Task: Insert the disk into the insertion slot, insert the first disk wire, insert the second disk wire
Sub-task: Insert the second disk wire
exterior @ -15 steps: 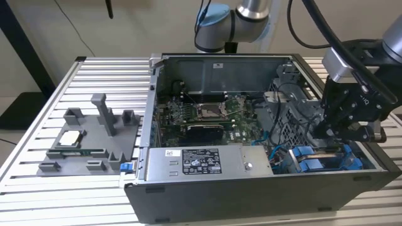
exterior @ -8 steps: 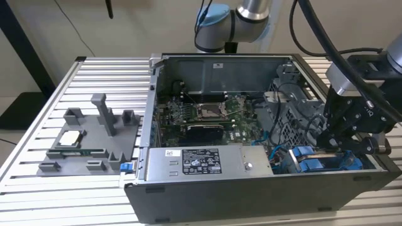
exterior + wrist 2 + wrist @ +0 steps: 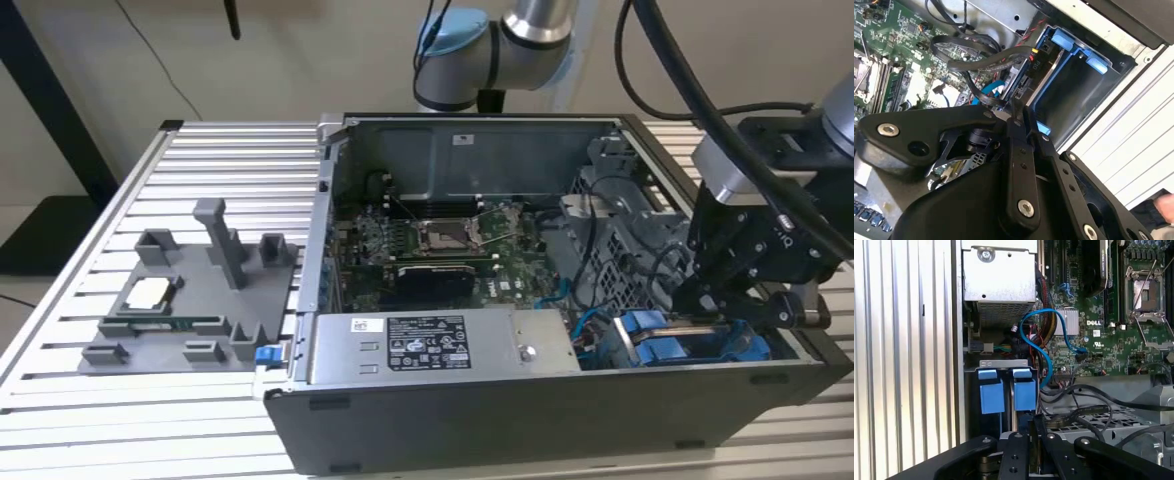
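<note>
Gripper [image 3: 1019, 112]: black linkage fingers nearest the lens in both wrist views, tips drawn close together at frame centre of the second wrist view, seemingly pinched on a flat black cable end; hard to tell how firm the hold. Low at centre of the first wrist view [image 3: 1030, 422]; at right of the exterior view [image 3: 707, 300], lowered into the case's lower right corner.
Disk [image 3: 1004, 395]: blue carrier tabs lower centre-left of the first wrist view, seated in the bay, just beyond the fingertips. Blue pieces at lower right of the exterior view [image 3: 674, 340], just beside the gripper.
Insertion slot [image 3: 1074, 75]: blue-railed bay, upper right of the second wrist view, just beyond the tips, a connector edge and red-black wires at its mouth. Metal lip above the blue tabs in the first wrist view [image 3: 1003, 363].
Black cables [image 3: 979, 60]: looped, upper centre of the second wrist view, running down to the fingertips.
Blue cable [image 3: 1041, 335]: curved, centre of the first wrist view, between drive cage and motherboard.
Motherboard [image 3: 441, 240]: green, centre of the exterior view, inside the open computer case [image 3: 534, 420].
Power-supply box [image 3: 441, 345]: grey with white sticker, lower centre of the exterior view, to the exterior view's left of the disk.
Fixture tray [image 3: 187, 300]: grey plastic, left of the exterior view, on the slatted table [image 3: 80, 400], well apart from the gripper.
</note>
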Controlling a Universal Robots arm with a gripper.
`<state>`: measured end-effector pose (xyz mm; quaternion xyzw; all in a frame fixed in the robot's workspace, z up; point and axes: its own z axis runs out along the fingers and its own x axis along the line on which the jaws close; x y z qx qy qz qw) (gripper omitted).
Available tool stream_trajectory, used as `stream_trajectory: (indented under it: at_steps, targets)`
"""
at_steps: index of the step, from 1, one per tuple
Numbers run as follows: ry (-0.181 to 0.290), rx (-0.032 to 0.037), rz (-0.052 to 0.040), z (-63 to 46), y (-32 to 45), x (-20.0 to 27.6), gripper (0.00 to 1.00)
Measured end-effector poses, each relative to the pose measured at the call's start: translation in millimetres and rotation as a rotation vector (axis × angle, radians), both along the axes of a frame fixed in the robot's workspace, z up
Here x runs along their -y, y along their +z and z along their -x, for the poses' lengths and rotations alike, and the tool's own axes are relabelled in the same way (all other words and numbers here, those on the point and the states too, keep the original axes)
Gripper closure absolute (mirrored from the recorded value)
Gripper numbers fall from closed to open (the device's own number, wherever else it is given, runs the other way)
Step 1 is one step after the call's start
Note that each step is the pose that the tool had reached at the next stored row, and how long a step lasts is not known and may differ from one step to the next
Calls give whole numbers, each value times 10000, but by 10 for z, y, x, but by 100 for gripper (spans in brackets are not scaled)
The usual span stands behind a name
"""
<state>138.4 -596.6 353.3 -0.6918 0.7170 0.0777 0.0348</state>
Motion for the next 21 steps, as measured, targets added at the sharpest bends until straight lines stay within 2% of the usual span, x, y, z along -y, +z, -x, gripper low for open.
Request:
stream_trajectory:
  at_steps: [2, 4, 8, 10, 14, 17, 21]
  targets:
    - [1, 1, 0, 0, 0, 0, 84]
    - [0, 51, 1, 1, -5, 0, 84]
    - [2, 303, -3, 1, -25, 0, 84]
    - [1, 395, -12, 3, -29, -2, 84]
    - [1, 521, -68, 4, -38, -20, 84]
    - [1, 673, -69, 3, -60, -41, 84]
    - [2, 785, -59, 3, -86, -46, 84]
